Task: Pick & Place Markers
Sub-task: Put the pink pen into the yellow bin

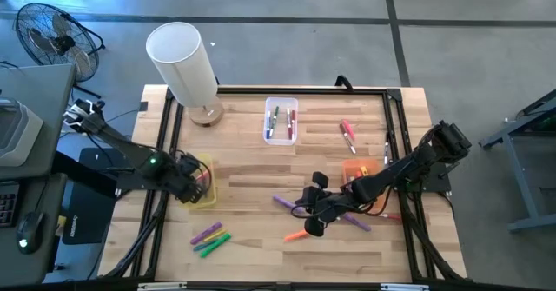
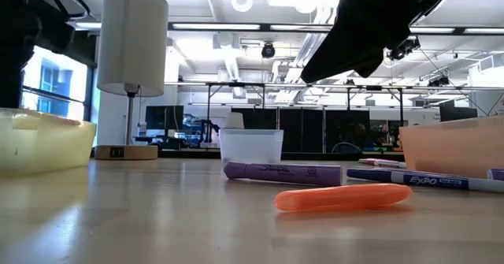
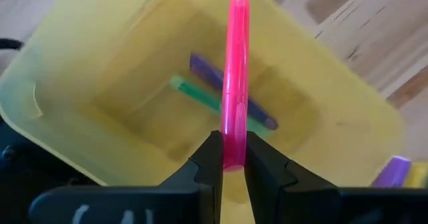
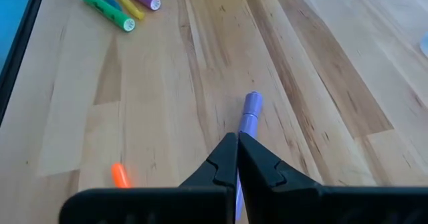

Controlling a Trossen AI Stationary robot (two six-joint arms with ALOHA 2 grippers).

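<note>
Left pincer (image 3: pixel 227 160): gripping pink marker (image 3: pixel 235 77) over yellow bin (image 3: pixel 80 57). Right pincer (image 4: pixel 237 158): closed, empty, above purple marker (image 4: pixel 250 110) on table (image 4: pixel 167 117)

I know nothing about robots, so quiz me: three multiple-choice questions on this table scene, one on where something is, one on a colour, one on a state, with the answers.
1. Where is the left gripper?
A. Over the yellow plastic bin
B. Over the clear plastic bin
C. Beside the white lamp

2. What colour is the marker in the left gripper?
A. Green
B. Pink
C. Orange

3. What is the state of the right gripper?
A. Wide open above a marker
B. Shut, with a purple marker lying on the table below its fingertips
C. Shut on an orange marker

Answers:
1. A: the left wrist view looks straight down into the yellow bin.
2. B: a pink marker is clamped between the fingers, above a green and a purple marker lying in the bin.
3. B: the right wrist view shows the fingers together and the purple marker beyond their tips.
</note>
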